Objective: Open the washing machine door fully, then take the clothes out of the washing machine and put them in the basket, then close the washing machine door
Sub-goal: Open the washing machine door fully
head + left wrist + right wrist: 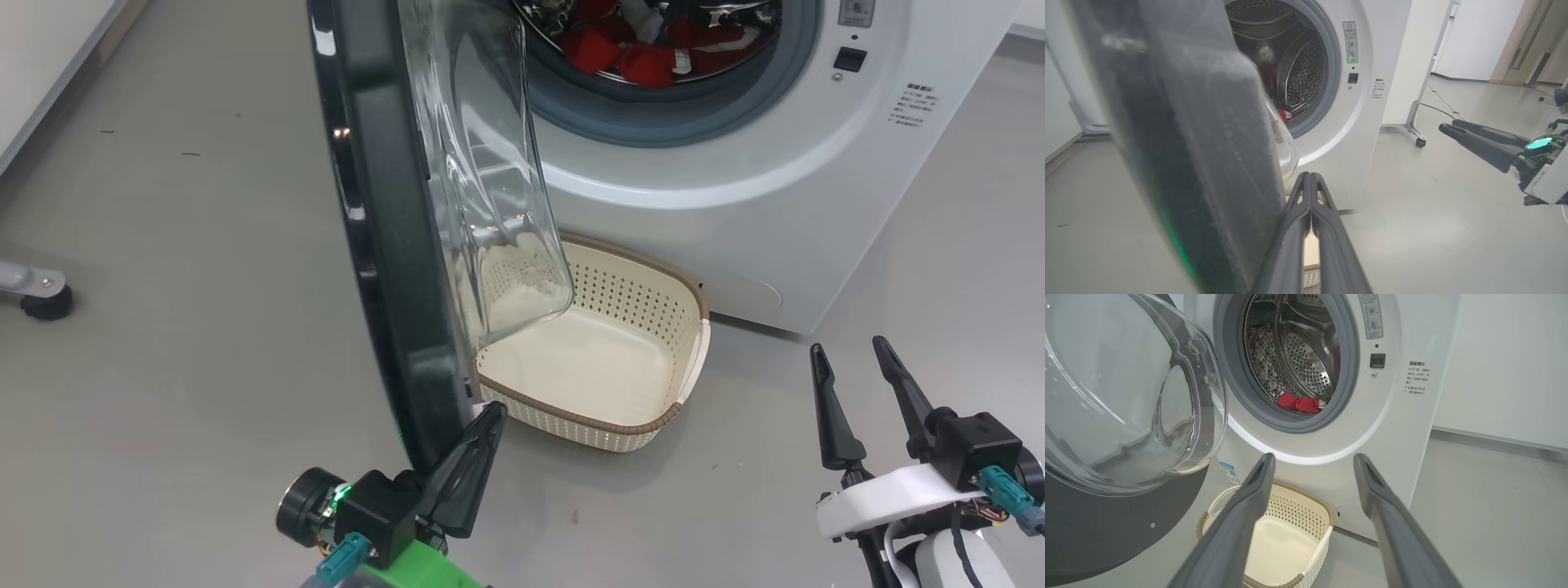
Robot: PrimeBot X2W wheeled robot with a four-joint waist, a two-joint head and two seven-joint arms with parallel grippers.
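One arm is nearer: the left hand (pixel 492 413), fingers together, sits just beside the lower inner edge of the black-rimmed round glass washing machine door (pixel 384 245), which lies leftward; the right hand (pixel 848 346), fingers apart, is well apart.

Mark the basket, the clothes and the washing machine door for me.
basket (pixel 629 294), head view, on its perforated far wall.
clothes (pixel 645 64), head view, on the middle of the red bundle.
washing machine door (pixel 392 245), head view, on its glossy black rim.
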